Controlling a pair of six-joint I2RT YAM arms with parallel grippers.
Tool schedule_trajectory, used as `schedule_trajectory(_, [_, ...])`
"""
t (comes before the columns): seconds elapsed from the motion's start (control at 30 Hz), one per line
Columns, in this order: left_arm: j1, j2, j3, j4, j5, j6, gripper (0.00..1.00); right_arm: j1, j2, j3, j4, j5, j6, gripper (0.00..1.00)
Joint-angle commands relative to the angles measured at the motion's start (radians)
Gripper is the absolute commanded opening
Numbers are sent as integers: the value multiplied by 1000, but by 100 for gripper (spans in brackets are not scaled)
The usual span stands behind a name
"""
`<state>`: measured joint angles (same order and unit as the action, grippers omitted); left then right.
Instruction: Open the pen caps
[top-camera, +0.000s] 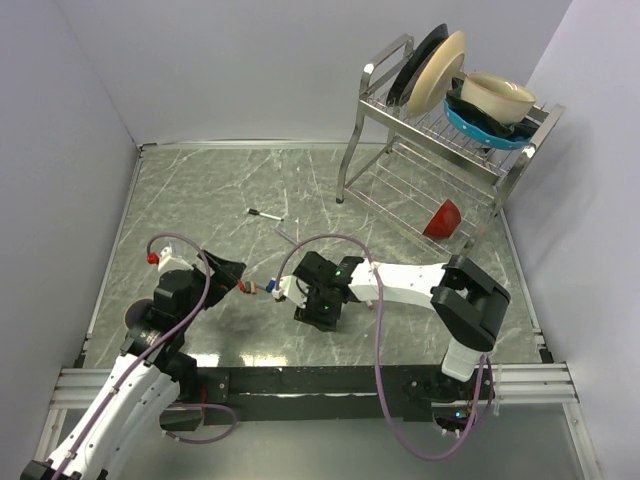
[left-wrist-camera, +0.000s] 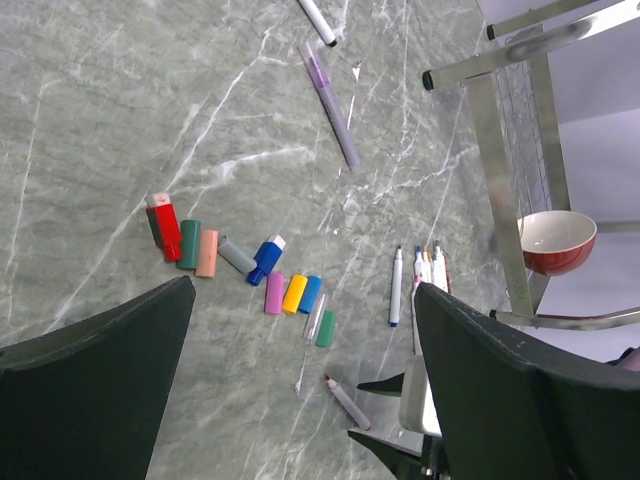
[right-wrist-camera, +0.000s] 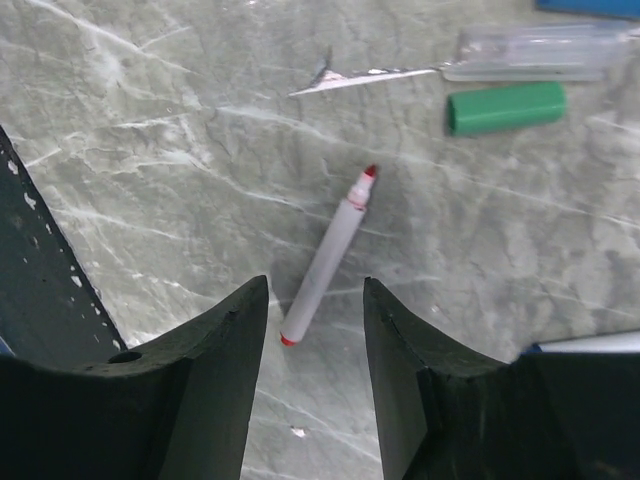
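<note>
Loose pen caps lie in a row on the marble table: red (left-wrist-camera: 165, 225), green (left-wrist-camera: 189, 244), salmon (left-wrist-camera: 207, 253), grey (left-wrist-camera: 238, 255), pink (left-wrist-camera: 275, 293), yellow (left-wrist-camera: 294, 294), blue (left-wrist-camera: 311, 294), clear (left-wrist-camera: 316, 315) and another green cap (left-wrist-camera: 326, 329), which also shows in the right wrist view (right-wrist-camera: 505, 108). An uncapped white pen with a red nib (right-wrist-camera: 330, 260) lies flat. My right gripper (right-wrist-camera: 316, 300) is open and low, its fingers on either side of that pen's rear end, not touching it. My left gripper (left-wrist-camera: 305, 290) is open and empty, above the caps.
A bundle of pens (left-wrist-camera: 420, 270) lies right of the caps. A purple pen (left-wrist-camera: 333, 105) and a black-tipped pen (top-camera: 266, 215) lie farther back. A metal dish rack (top-camera: 440, 150) with plates and bowls stands at the back right, a red bowl (top-camera: 443, 218) on its lower shelf.
</note>
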<state>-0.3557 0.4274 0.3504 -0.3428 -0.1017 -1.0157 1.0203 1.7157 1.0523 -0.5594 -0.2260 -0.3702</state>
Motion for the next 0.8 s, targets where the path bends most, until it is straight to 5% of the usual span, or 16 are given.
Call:
schedule_trajectory(0.0, [1,-13,-11,22,7,-6,98,23,30,-2,24,33,20,50])
schedule_trajectory(0.13, [3,-16,-16,19,7,-6,98,35,51,-2,27,101,24,43])
schedule_trajectory(0.47, [3,-13,-28,30,10,0,98,-31,45,-15,1,169,-2,0])
schedule_trajectory(0.77, [3,-22,-45,44,23,-3,98,-140,-36,-5,-48,33,-29,0])
